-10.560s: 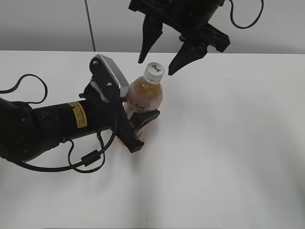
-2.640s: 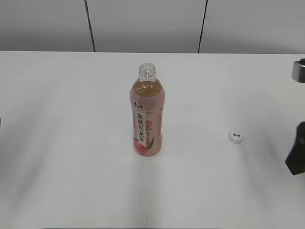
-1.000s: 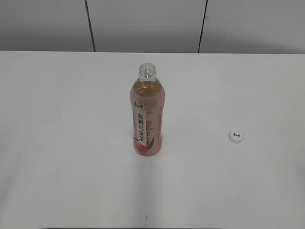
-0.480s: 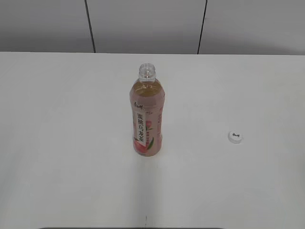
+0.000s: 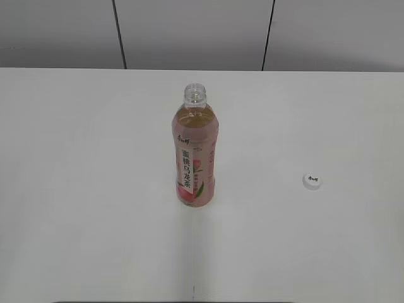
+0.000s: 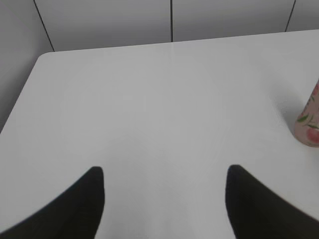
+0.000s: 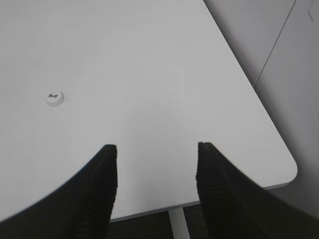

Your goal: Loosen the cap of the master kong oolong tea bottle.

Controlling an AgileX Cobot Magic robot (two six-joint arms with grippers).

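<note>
The master kong oolong tea bottle [image 5: 195, 158] stands upright in the middle of the white table, its neck open with no cap on it. Its pink base shows at the right edge of the left wrist view [image 6: 310, 124]. The small white cap [image 5: 311, 182] lies on the table to the bottle's right, apart from it; it also shows in the right wrist view [image 7: 54, 98]. My left gripper [image 6: 164, 174] is open and empty over bare table. My right gripper [image 7: 157, 149] is open and empty near the table's right front corner. Neither arm shows in the exterior view.
The white table [image 5: 95, 189] meets a grey panelled wall [image 5: 189, 31] at the back. In the right wrist view the table's rounded corner [image 7: 289, 174] and a white leg [image 7: 177, 224] show, with dark floor beyond.
Earlier the left gripper held the bottle and the right gripper hung over its cap. Now the cap lies on the table and both arms have left the exterior view. Nothing moved in the last second.
</note>
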